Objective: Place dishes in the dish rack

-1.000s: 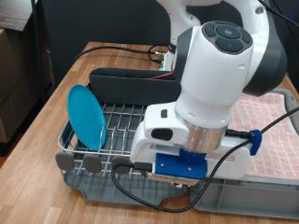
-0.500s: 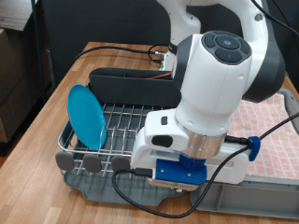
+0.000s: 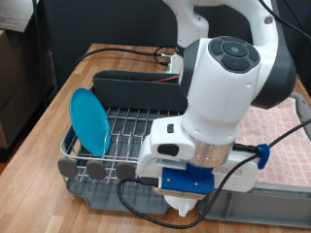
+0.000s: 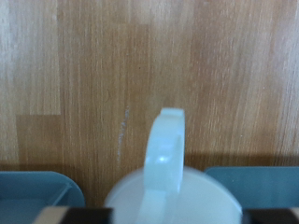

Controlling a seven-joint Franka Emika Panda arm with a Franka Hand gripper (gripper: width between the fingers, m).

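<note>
While the gripper (image 3: 185, 209) releases the white mug (image 4: 168, 182) above bare wood | plate (image 3: 91, 119) upright at the rack's (image 3: 121, 131) left edge.

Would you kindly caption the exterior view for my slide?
Blue plate stands upright in the wire dish rack while the Panda arm's gripper hovers beside it.

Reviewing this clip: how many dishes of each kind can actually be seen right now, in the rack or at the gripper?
Light-blue plate, upright in the dish rack: 1
White mug, close under the gripper: 1
Wooden spoon: 0 in view
Total: 2
</note>
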